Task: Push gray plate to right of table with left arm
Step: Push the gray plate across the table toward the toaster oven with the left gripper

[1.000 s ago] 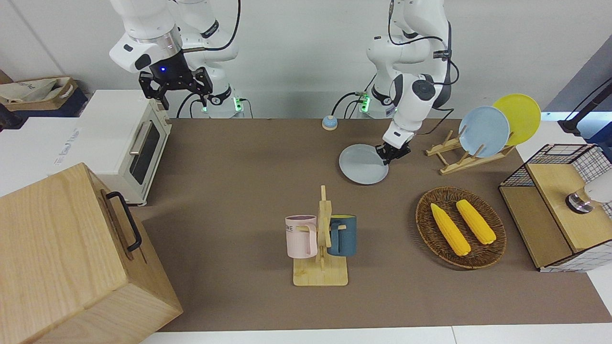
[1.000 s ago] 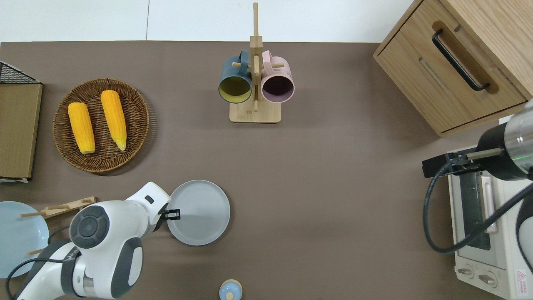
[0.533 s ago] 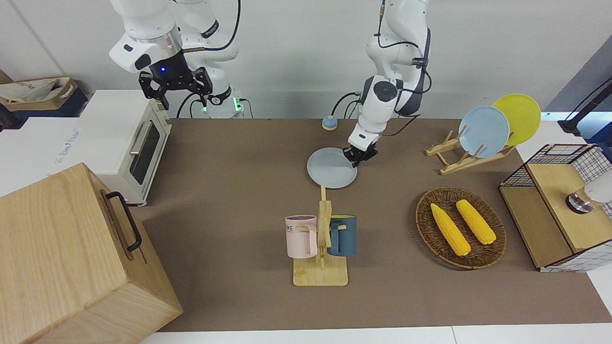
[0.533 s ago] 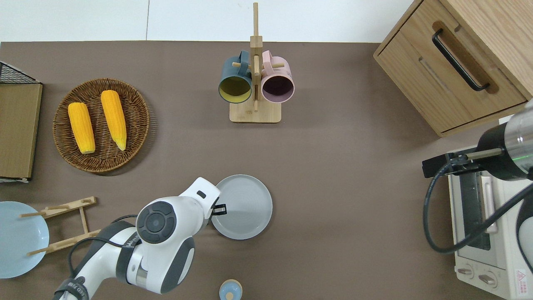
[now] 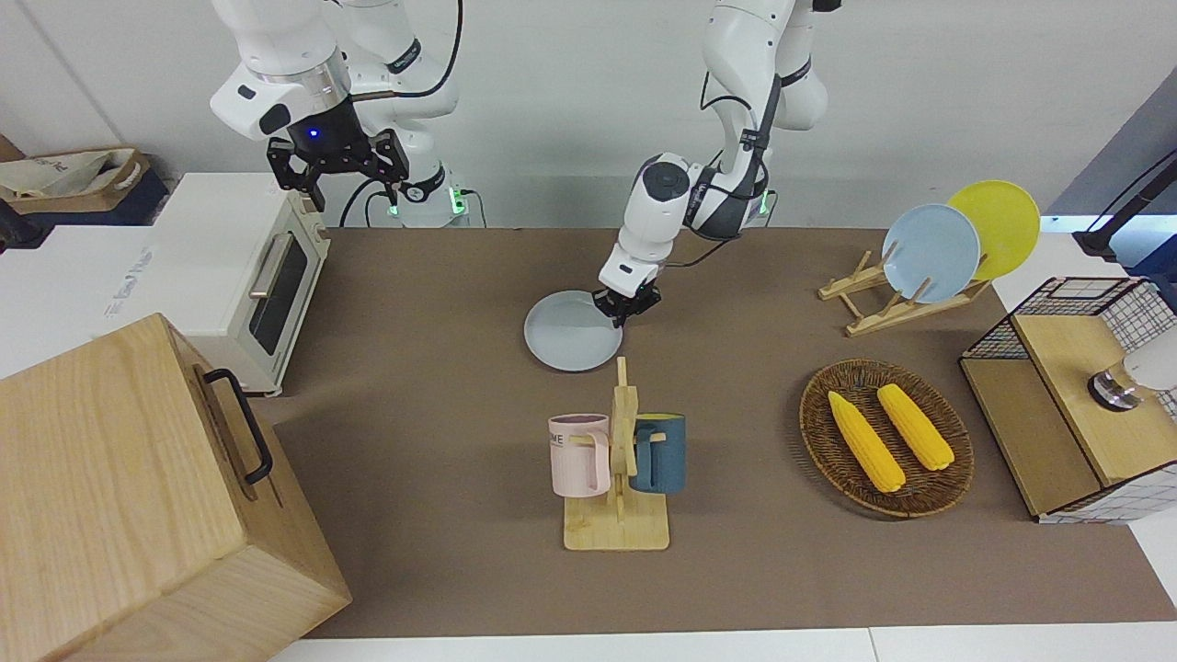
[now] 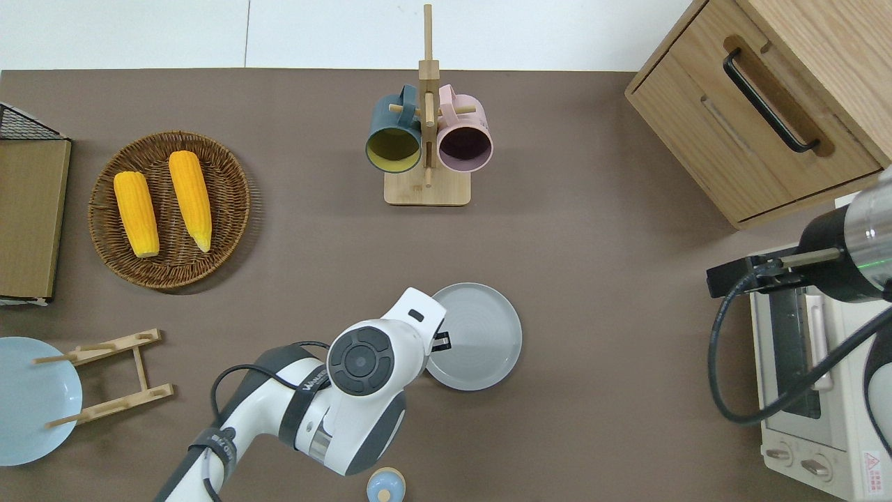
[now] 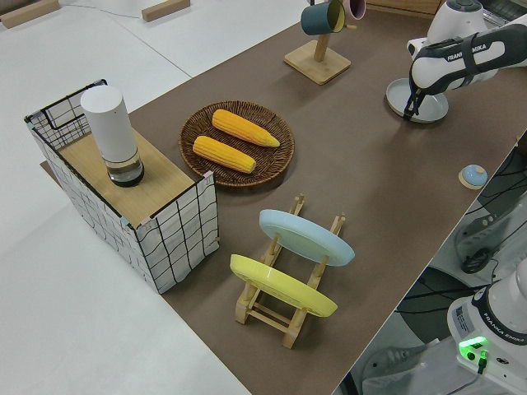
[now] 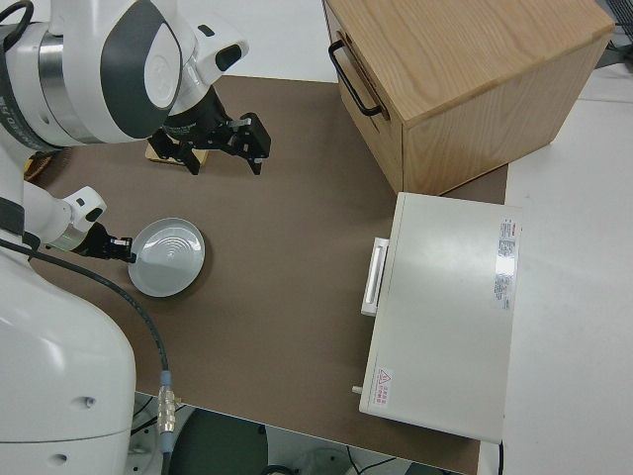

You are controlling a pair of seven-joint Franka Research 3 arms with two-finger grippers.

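Note:
The gray plate [image 5: 570, 345] [image 6: 481, 338] lies flat on the brown table [image 5: 432, 303] [image 6: 613, 314], near its middle and nearer to the robots than the mug rack. My left gripper [image 5: 628, 308] [image 6: 442, 341] is low at the table and touches the plate's rim on the side toward the left arm's end. The left side view shows gripper [image 7: 409, 111] and plate [image 7: 428, 103] together, as does the right side view [image 8: 117, 246], plate [image 8: 170, 257]. My right gripper [image 5: 354, 188] [image 8: 226, 158] is parked, open and empty.
A mug rack [image 5: 618, 460] [image 6: 426, 139] holds two mugs. A wicker basket [image 5: 811, 414] holds two corn cobs. A plate rack [image 5: 897, 308] bears a sky-blue and a yellow plate. A toaster oven [image 5: 248, 276] and wooden cabinet [image 5: 138, 496] stand at the right arm's end. A small bell [image 6: 385, 484] sits near the robots.
My left gripper has swept toward the right arm's end, and the gray plate has slid along the table with it, from near the plate rack to the middle. The right arm has not moved.

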